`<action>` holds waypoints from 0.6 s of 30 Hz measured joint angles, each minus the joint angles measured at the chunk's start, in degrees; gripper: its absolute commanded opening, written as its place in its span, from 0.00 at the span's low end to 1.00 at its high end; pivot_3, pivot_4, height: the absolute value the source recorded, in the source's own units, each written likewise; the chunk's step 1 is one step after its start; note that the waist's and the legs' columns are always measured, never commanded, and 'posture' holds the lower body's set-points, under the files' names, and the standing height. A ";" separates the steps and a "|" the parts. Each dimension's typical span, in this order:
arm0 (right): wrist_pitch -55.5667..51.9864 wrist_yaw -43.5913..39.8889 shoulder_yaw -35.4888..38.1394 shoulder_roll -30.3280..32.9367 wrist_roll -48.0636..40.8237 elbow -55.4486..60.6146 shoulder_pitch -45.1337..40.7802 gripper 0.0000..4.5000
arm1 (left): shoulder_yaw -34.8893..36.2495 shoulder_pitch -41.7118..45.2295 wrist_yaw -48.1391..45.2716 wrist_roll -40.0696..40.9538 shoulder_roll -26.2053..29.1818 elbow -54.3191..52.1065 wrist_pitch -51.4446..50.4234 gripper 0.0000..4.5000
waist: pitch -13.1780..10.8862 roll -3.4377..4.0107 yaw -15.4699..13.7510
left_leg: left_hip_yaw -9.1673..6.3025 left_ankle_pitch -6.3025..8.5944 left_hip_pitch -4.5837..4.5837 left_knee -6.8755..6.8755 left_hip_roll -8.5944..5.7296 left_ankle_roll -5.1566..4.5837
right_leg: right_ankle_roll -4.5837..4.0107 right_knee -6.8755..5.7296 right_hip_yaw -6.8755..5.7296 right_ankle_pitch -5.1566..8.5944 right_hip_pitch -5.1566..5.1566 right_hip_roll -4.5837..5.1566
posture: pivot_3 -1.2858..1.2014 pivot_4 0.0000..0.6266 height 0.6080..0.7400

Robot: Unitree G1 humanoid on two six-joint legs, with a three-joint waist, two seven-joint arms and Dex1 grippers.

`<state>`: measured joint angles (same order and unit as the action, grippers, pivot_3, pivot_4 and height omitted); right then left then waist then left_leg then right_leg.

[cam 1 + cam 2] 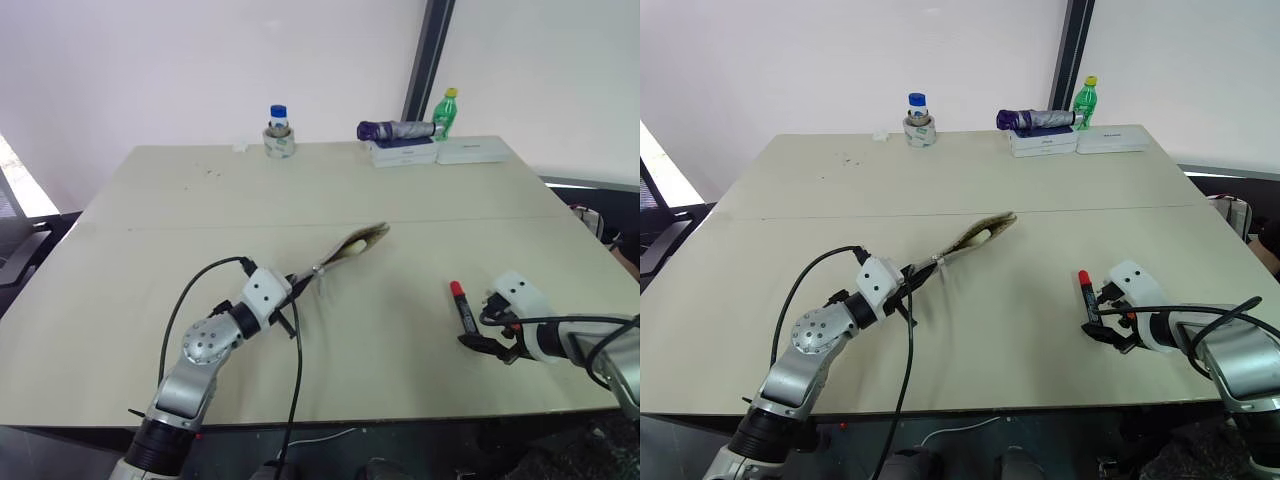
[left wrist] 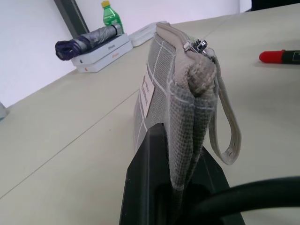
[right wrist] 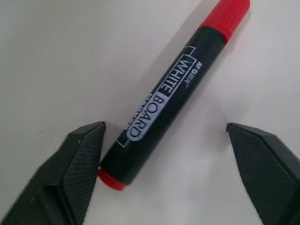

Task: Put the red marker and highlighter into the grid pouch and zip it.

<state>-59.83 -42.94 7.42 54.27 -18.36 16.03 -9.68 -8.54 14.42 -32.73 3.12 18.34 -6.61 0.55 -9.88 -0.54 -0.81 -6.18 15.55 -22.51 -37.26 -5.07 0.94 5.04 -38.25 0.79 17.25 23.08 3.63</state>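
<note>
Grid pouch [image 2: 180,101] is pinched upright by left gripper [image 1: 288,292] (contents unclear); right gripper [image 3: 164,154] is spread astride red marker [image 3: 173,93].

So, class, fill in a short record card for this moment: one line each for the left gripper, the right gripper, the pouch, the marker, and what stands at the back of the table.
left gripper: shut on the grid pouch, holding it off the table
grid pouch: grey, white grid lines, strap hanging beside the zipper pull
right gripper: open, fingers either side of the red marker
red marker: lying flat on the table, not lifted
back of table: tape roll with a blue-capped bottle, folded umbrella on white boxes, green bottle
</note>
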 measured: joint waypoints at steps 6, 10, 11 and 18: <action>1.22 0.16 -0.52 0.17 -0.28 0.02 -1.02 0.08 | -0.28 -0.01 -0.63 -0.04 0.14 0.00 0.31 0.00 | 0.00 0.00 0.00 | 0.00 0.00 0.00 -0.01 0.00 0.00 | 0.00 0.00 0.00 0.00 0.00 0.00 | 0.52 0.24 1.00; 10.74 -1.65 -1.96 2.51 2.05 1.09 -4.25 0.08 | -0.99 0.00 -1.19 -0.97 1.14 0.06 1.50 0.00 | 0.00 0.01 0.11 | 0.00 0.00 0.00 0.01 0.00 0.00 | 0.00 0.00 0.00 0.00 0.02 -0.02 | 0.52 0.24 1.00; 12.70 -2.60 -1.99 3.28 2.14 1.92 -5.39 0.08 | -1.31 0.04 -1.43 -1.37 1.58 0.30 1.89 0.00 | 0.00 0.01 0.09 | 0.00 0.00 0.00 0.02 0.00 0.00 | 0.00 0.00 0.00 0.00 0.03 -0.02 | 0.52 0.24 1.00; 20.34 -8.93 -2.88 8.04 2.54 5.23 -7.79 0.08 | -1.53 0.72 -2.16 -1.94 2.98 2.05 4.12 0.00 | -0.01 -0.01 -0.09 | 0.00 0.01 0.00 -0.06 0.00 -0.01 | 0.03 0.08 -0.01 -0.02 -0.06 0.00 | 0.52 0.24 1.00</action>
<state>-39.49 -51.87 4.55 62.31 -15.81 21.26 -17.47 -10.07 15.14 -34.89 1.18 21.31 -4.56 4.66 -9.89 -0.55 -0.90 -6.19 15.55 -22.51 -37.32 -5.07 0.94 5.07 -38.17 0.78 17.24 23.02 3.64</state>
